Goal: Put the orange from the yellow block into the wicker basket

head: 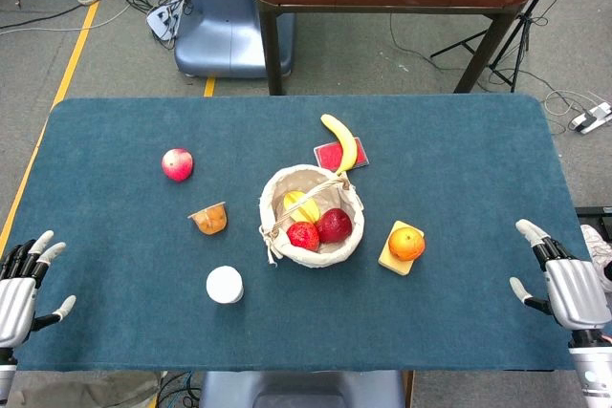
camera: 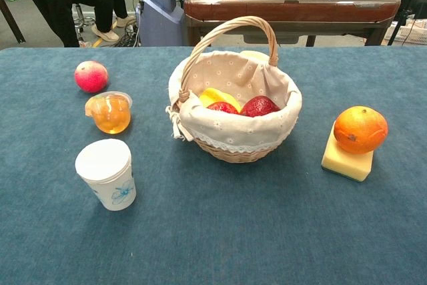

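fingers (head: 38, 244) of the left hand (head: 19, 282) were spread apart on nothing at the near left table edge; the right hand (head: 566, 279) lay likewise spread and empty at the near right edge. both sat well apart from the round orange (camera: 359, 129), which rested on the yellow foam block (camera: 345, 161) just right of the lined wicker basket (camera: 233, 139) holding red and yellow fruit.
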You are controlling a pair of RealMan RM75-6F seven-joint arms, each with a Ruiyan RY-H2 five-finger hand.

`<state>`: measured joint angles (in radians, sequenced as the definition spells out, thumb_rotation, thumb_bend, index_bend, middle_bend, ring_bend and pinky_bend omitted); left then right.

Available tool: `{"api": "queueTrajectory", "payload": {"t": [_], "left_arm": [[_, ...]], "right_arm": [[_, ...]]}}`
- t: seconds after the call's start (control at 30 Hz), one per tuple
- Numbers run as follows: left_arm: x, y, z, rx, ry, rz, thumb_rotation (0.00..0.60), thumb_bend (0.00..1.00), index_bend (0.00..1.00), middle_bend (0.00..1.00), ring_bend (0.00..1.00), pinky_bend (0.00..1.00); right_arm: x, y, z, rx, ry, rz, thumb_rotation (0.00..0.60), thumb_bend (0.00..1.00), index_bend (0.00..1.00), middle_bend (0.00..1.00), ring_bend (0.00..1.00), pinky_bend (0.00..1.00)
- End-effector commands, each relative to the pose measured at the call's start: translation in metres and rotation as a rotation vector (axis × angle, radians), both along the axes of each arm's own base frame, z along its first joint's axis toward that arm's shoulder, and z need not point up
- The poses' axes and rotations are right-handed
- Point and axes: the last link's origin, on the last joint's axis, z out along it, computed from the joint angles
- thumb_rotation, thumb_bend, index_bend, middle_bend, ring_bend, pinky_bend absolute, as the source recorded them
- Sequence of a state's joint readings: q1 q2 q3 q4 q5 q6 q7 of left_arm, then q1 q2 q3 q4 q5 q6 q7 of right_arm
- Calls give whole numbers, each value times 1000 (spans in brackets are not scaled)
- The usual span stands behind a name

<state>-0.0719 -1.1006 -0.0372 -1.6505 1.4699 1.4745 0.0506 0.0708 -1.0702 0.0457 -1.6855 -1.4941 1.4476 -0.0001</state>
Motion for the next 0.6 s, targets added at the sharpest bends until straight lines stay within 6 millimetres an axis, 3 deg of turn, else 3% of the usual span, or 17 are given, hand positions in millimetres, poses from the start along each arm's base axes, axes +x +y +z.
{"api": "queueTrajectory", "payload": {"t": [0.03,0.37,0.6], "left_arm": [[0,0,0,0,0,-1,600,260,182,0,0,0],[1,-1,0,-1,-2,-4,600,260,182,0,0,0],[2,-1,-2,-5,-4,-5,600,260,182,0,0,0]], "right_arm": [[0,0,0,0,-1,1,600,283,123,168,242,561],[9,-9,-3,22,17,45,600,262,123,168,242,561],[29,-32,-13,51,89,135,600,206,123,168,242,561]]}}
